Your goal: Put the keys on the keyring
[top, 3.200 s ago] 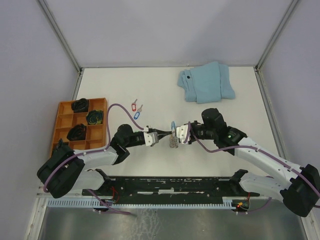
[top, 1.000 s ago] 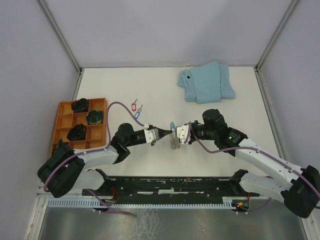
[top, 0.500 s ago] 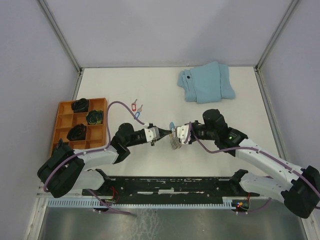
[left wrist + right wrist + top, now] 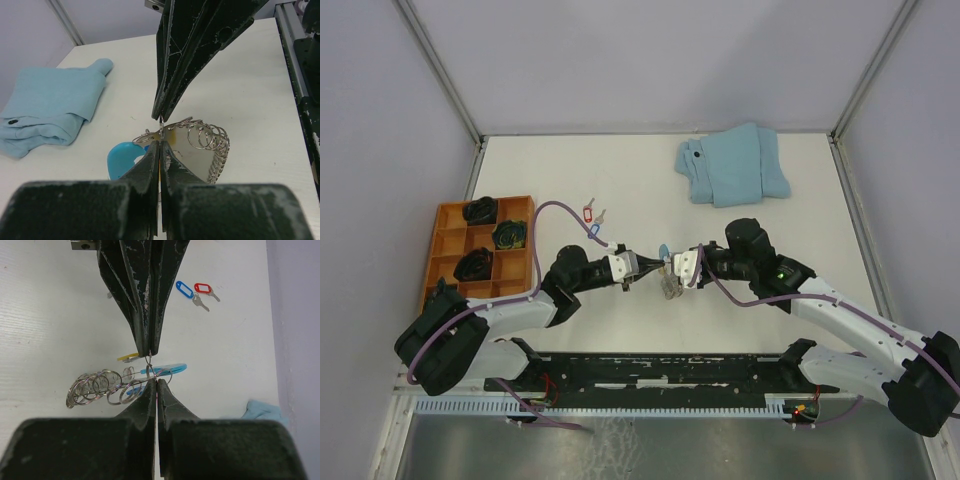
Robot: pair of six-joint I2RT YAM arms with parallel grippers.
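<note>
Cloth (image 4: pixel 50 102) cut off at the left edge; yellow tag (image 4: pixel 127 357) half hidden behind left end effector (image 4: pixel 148 353).

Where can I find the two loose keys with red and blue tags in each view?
Top view: loose keys right of the orange tray.
Left wrist: not in it.
Right wrist: loose keys at upper right.
Shared landmark: the keyring, mid-picture in all three.

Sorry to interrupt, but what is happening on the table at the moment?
Both arms meet mid-table over the keyring. The right fingers are shut on it near its blue section. The left fingers are shut on what looks like a yellow-tagged key at one of its small rings. Two more keys, tagged blue and red, lie untouched farther back.
</note>
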